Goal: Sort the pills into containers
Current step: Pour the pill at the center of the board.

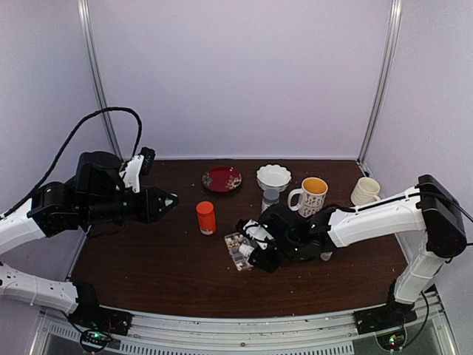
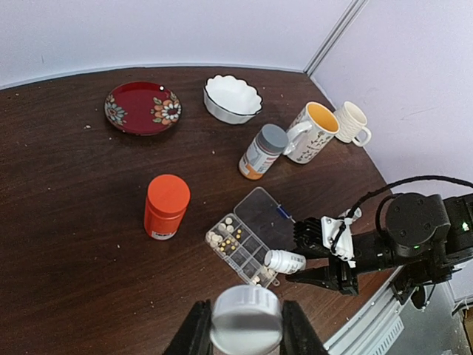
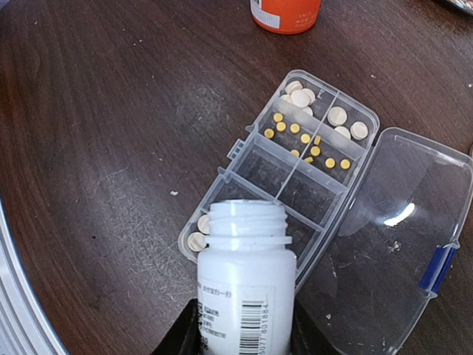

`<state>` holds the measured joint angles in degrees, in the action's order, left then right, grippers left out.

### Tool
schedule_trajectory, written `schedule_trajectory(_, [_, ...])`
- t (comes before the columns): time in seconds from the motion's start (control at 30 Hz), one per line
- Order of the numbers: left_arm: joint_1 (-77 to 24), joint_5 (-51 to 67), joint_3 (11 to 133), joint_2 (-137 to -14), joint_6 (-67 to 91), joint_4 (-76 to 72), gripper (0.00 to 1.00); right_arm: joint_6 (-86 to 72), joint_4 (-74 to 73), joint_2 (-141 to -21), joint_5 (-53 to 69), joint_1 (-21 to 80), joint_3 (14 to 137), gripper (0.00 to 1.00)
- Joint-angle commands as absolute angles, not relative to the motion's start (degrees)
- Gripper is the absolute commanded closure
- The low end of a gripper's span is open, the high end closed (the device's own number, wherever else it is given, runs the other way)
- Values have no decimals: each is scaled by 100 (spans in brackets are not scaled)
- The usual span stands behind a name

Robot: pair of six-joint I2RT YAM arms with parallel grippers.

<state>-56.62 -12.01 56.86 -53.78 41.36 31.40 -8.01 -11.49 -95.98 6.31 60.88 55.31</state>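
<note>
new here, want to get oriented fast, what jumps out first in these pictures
The right end effector grips an uncapped small white plastic bottle, mouth over the open clear rectangular plastic pill box mid-table. The left end effector holds a round white cap, raised at the left.

pill box (image 3: 260, 167) partly behind white bottle (image 3: 246, 296), white cap (image 2: 246, 319) blurred

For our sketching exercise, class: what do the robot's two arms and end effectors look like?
Both arms have white tubular links and black joint housings. The left arm carries a looping black cable; the right arm a thin black cable by its wrist. The left end effector and right end effector are black with white parts and two dark fingers.
</note>
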Motion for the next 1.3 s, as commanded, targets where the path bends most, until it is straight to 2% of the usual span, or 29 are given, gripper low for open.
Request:
schedule_trajectory(0.0, [-5620,-1268,5626,-5378,4023,2981,100,-1079,-1382,-9769,716,5996,5738,100])
schedule_trajectory(0.87, [-5619,-1187,5570,-5498,4017,2979,100,-1349,-2446,-10341,858,5651,6589,100])
schedule_trajectory(1.27, [-5625,-1121,5607,-5583,4001,2985,100,-1293,-2456,-10340,855,5651,6722,100])
